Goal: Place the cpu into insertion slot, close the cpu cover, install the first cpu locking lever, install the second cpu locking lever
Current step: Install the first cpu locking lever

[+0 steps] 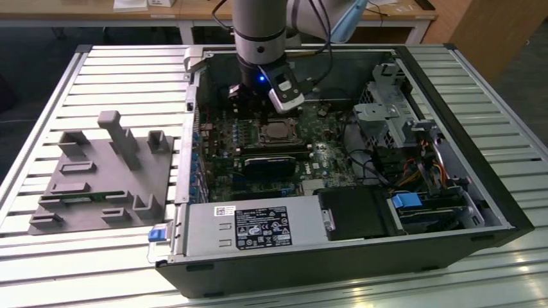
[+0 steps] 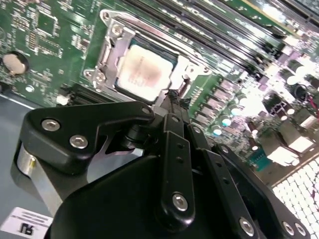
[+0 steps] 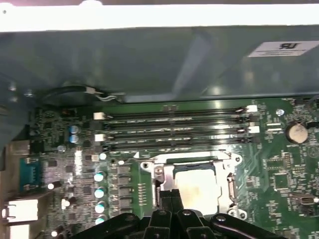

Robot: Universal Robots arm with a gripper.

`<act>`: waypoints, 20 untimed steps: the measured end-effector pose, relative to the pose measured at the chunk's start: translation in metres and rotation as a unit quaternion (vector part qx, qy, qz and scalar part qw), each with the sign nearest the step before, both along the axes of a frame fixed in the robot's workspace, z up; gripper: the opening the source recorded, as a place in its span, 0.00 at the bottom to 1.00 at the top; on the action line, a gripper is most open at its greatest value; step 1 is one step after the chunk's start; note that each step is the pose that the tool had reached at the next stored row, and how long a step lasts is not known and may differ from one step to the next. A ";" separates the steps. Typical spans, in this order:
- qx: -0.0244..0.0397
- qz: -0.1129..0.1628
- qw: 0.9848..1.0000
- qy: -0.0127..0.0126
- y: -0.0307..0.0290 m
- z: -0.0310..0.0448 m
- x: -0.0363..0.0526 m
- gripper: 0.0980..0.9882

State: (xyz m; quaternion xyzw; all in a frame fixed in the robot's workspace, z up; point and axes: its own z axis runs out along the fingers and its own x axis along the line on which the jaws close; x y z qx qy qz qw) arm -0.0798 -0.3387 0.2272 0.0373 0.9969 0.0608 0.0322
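The cpu (image 2: 142, 69) (image 3: 197, 186), pale silver-beige, lies flat in the insertion slot (image 1: 276, 132) on the green motherboard. The cpu cover (image 2: 110, 50) (image 3: 167, 174), a silvery metal frame, lies down around it, and the chip shows through its square cut-out. My gripper (image 2: 172, 97) (image 3: 170, 195) (image 1: 255, 109) hangs low over the board inside the open computer case. Its black fingers are shut against each other, with their tips at the socket's edge just beside the cover. Whether a locking lever sits under the tips cannot be made out.
Long black memory slots (image 3: 174, 127) (image 2: 199, 20) run beside the socket. A coin battery (image 3: 297, 132) lies on the board. The case wall (image 3: 149, 59) rises close by. A power supply (image 1: 248, 228), drive cage (image 1: 385, 115) and cables (image 1: 411, 173) crowd the case. A grey fixture (image 1: 102, 173) lies outside.
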 end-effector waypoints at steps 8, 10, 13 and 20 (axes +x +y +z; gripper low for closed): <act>0.001 0.000 1.000 0.000 -0.0003 0.0000 -0.0199 0.01; 0.001 -0.001 1.000 0.000 -0.0004 0.0000 -0.0232 0.01; 0.001 -0.001 1.000 0.000 -0.0004 0.0008 -0.0246 0.01; 0.001 -0.002 1.000 0.000 -0.0004 0.0149 -0.0246 0.01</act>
